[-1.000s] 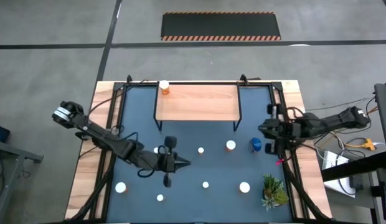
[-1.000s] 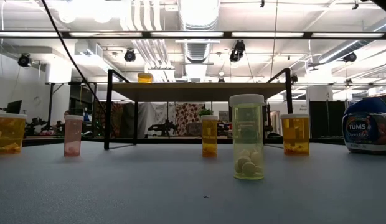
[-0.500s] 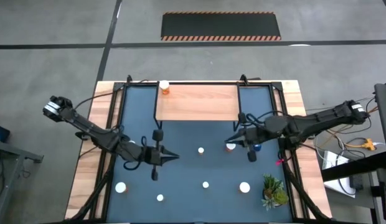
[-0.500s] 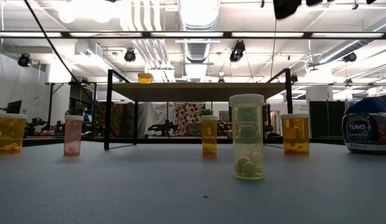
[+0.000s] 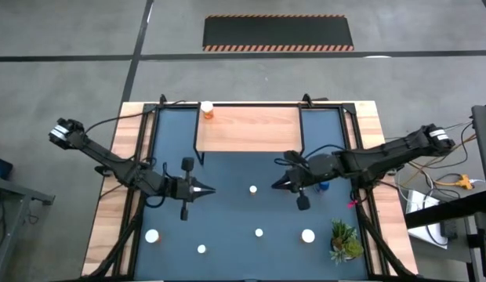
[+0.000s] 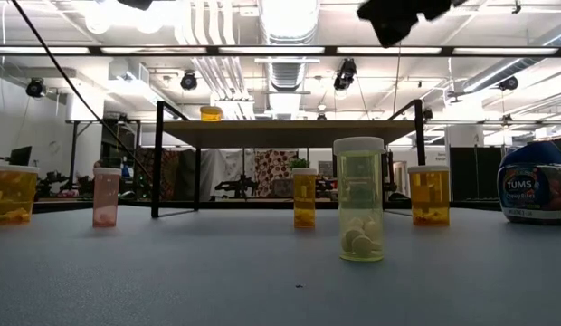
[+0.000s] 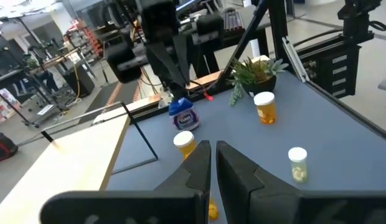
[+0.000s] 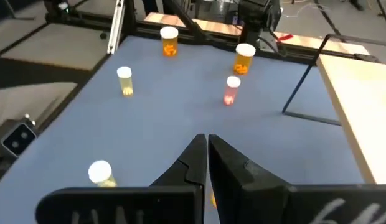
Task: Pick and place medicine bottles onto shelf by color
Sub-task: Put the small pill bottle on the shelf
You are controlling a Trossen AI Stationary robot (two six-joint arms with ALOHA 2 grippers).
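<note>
On the near part of the dark blue mat [image 5: 227,235], the high view shows 4 white-capped bottles: 1 at the near left [image 5: 152,235], a small 1 just right of it and nearer [image 5: 201,249], a small 1 in the middle [image 5: 259,233], and a larger 1 [image 5: 308,235] just left of the green plant [image 5: 345,241]; in the low view the pale middle bottle [image 6: 358,199] stands upright and nearest, pills lying at its bottom, with orange bottles on either side farther back and a pink-bodied one [image 6: 106,196] at the left.

Mid-table, the left gripper [image 5: 204,189] hangs above the mat left of centre, pointing toward the middle; its fingers are pressed close together — only a thin slit shows between them in the left wrist view [image 7: 213,163] — and they hold nothing. The right gripper [image 5: 277,185] faces it from the right, fingers likewise nearly touching and empty [image 8: 207,155]; 1 small capped bottle [image 5: 253,189] stands on the mat between the 2 grippers. The blue bottle [image 5: 323,186] sits just behind the right arm, partly hidden.

Farthest, the shelf [image 5: 248,129] stands on thin black legs at the far middle of the mat; 1 orange bottle [image 5: 206,110] sits at its far left corner — the rest of the board is bare wood.
</note>
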